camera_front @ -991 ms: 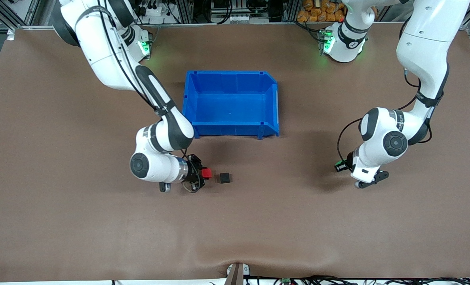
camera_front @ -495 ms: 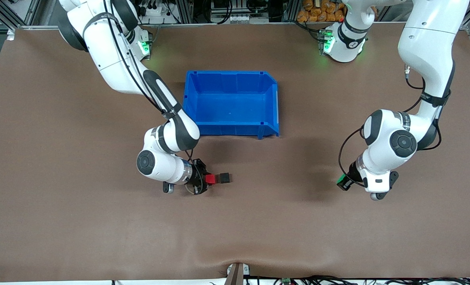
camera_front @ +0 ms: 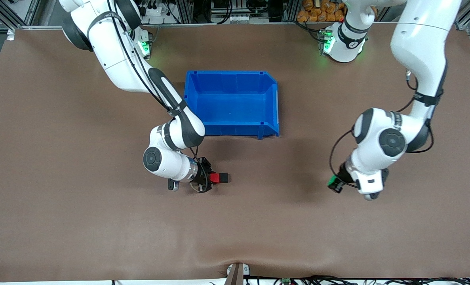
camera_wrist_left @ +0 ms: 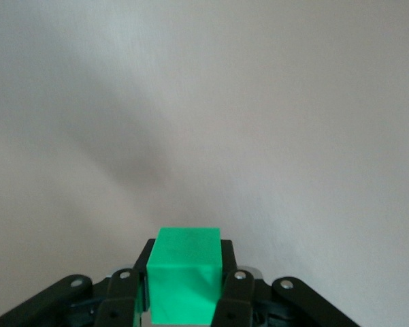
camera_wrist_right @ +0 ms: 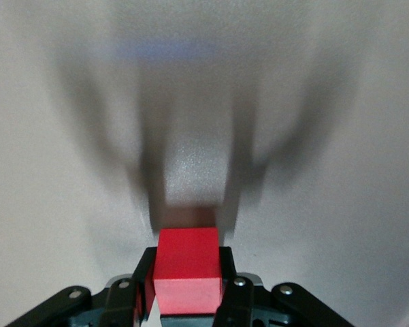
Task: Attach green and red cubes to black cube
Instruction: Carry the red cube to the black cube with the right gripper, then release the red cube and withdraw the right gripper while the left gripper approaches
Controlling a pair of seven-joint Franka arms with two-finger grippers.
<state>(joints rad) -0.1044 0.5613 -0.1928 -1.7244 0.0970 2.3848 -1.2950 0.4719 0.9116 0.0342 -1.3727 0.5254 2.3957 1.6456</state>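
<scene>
— So, where does your right claw (camera_front: 212, 179) stand?

— Low over the bench (camera_front: 100, 221), pinching the red cube (camera_front: 217, 177), whose free face looks pressed against the black cube (camera_front: 224, 178). You hold it level so the faces can meet flat. Both cubes lie nearer the front camera than the blue bin (camera_front: 231, 103).

— And the left claw (camera_front: 335, 184)?

— It pinches the green cube (camera_wrist_left: 185, 274), hanging over bare bench toward the left arm's end, well apart from the pair. I'd judge you're moving it toward the pair, while the black cube's open face stays reachable for it.
</scene>
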